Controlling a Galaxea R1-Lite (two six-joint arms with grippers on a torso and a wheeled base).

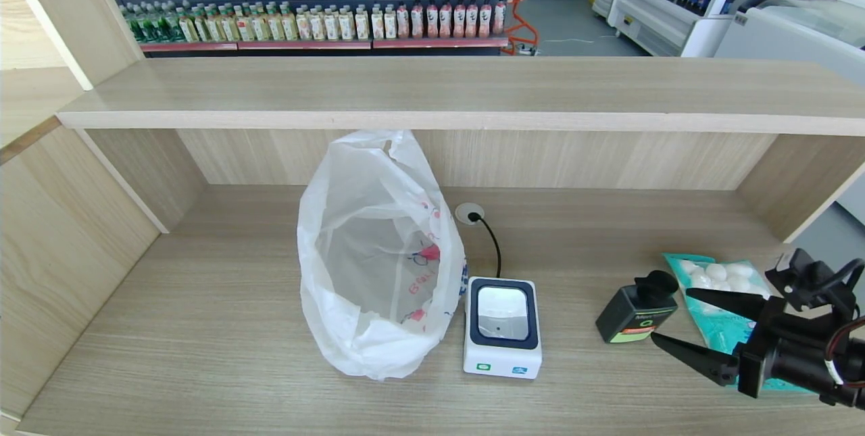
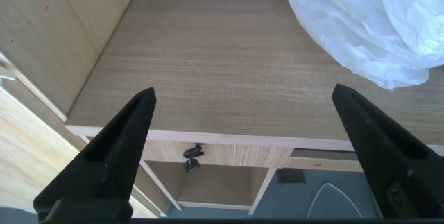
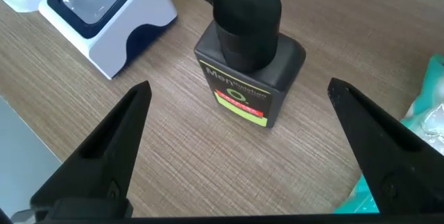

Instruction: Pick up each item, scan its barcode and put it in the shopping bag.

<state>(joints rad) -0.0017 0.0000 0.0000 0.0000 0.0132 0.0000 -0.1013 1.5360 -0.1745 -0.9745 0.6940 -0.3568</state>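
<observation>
Upright on the counter [image 1: 203, 355], at 3 o'clock of the barcode scanner [image 1: 503, 336]: black pump bottle [image 1: 636, 318], long axis vertical, spout toward 9 o'clock (red-and-green label band plainer from the right wrist). Just short of it, right gripper [image 1: 670, 313], jaws spread wide. Over the counter's front edge, left gripper [image 2: 244, 91], equally agape, shopping bag [image 2: 374, 23] beyond.

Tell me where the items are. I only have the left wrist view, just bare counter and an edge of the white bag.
Observer: A black pump bottle stands on the counter to the robot's right, with a teal packet lying just beyond it.
Operator: Is the right pincer near them?
Observer: Yes. The right pincer is open and aimed at the bottle, with neither finger touching it.
Operator: And the scanner?
Observer: The scanner sits between the shopping bag and the bottle, close beside the bag.
</observation>
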